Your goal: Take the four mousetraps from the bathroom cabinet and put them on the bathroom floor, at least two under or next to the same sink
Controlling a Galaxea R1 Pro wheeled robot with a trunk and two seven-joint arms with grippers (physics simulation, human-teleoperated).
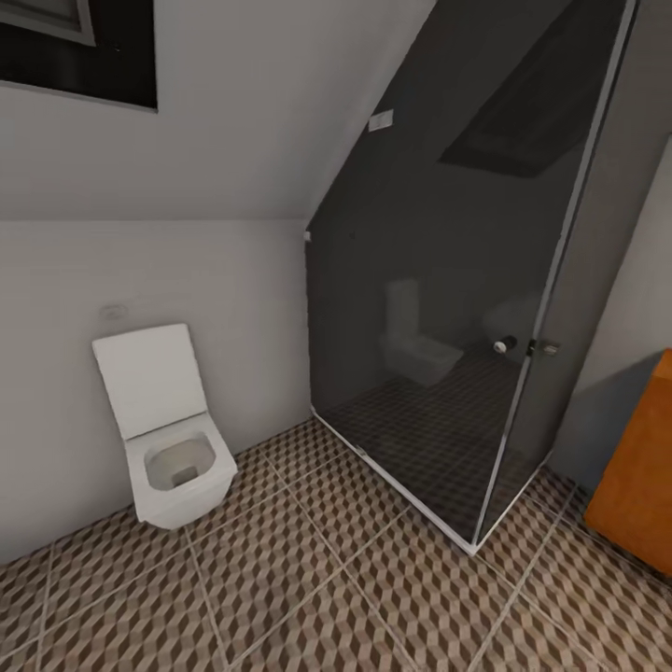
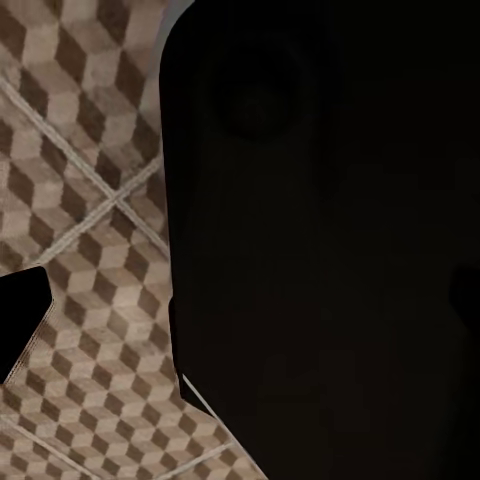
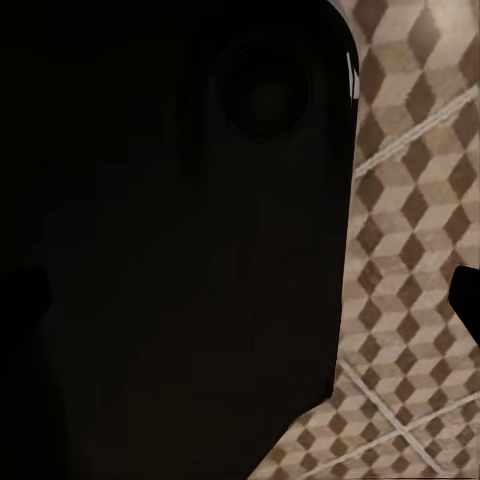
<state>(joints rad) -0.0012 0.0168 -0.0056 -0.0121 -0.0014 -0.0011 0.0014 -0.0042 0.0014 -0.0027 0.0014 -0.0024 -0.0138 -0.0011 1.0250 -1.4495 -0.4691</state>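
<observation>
Left jaws: honestly can't tell. The left wrist view is mostly a big black robot body (image 2: 330,240), plus a dark tip (image 2: 20,320) poking in at the edge over the tiles. No way to say if they're released or clenched, and nothing can be seen held.

Right jaws: same deal. A black mass (image 3: 170,240) blocks most of the right wrist view, with a small dark bit (image 3: 468,300) at the edge. Can't tell how far open, or whether it touches anything.

Bathroom floor (image 1: 308,579): brown, beige and white cube-pattern tiles with pale grout lines, running across the whole lower part of the head view and showing beside the black shapes in both wrist views.

Cabinet (image 1: 639,476): just an orange-brown slab at the right edge of the head view, standing on the tiles near the shower's corner. Drawers and handles aren't visible from here.

Toilet (image 1: 168,439): white, wall-hung, lid up against the white wall, on the left.

Shower (image 1: 467,308): dark glass enclosure with a pale metal frame, under the sloped ceiling, small knob (image 1: 501,346) on its door. A faint toilet reflection shows in the glass.

Writing/brands: nothing readable anywhere. There's a small pale plate (image 1: 380,120) high on the glass, too small to read.
</observation>
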